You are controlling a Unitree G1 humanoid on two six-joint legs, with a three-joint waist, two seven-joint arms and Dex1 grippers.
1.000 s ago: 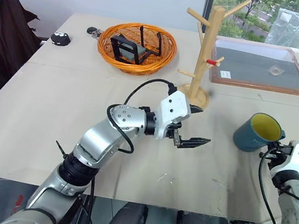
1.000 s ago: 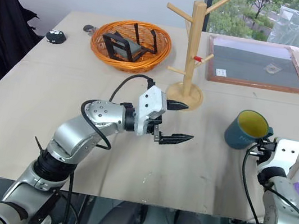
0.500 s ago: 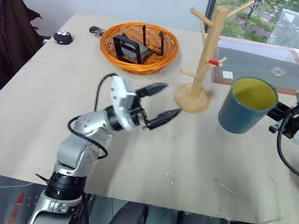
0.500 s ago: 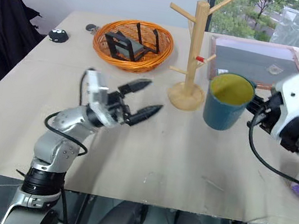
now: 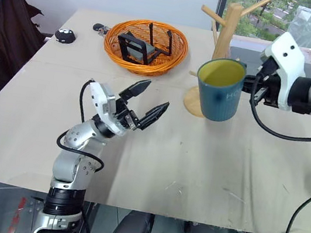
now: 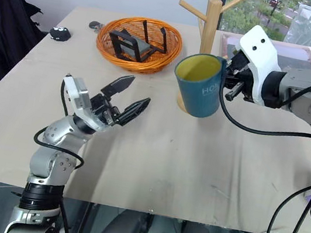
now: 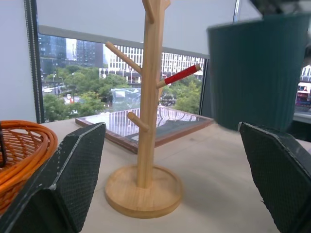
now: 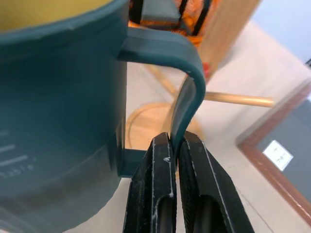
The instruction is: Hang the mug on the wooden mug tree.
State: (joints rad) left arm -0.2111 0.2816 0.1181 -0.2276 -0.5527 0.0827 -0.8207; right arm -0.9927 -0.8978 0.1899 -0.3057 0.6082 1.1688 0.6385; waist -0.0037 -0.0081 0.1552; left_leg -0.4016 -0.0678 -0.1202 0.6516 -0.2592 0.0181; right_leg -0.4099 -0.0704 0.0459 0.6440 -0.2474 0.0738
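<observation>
Right gripper is pinching the mug by its handle, leaving the loop free for a peg. Wooden mug tree is standing behind it at upper right. Left gripper is hovering wide, empty, at centre left.

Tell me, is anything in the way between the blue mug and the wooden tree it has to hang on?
Nothing visible is. The right gripper holds the mug by its handle, up in the air just in front of the wooden mug tree. The left gripper is open, off to the side.
</observation>
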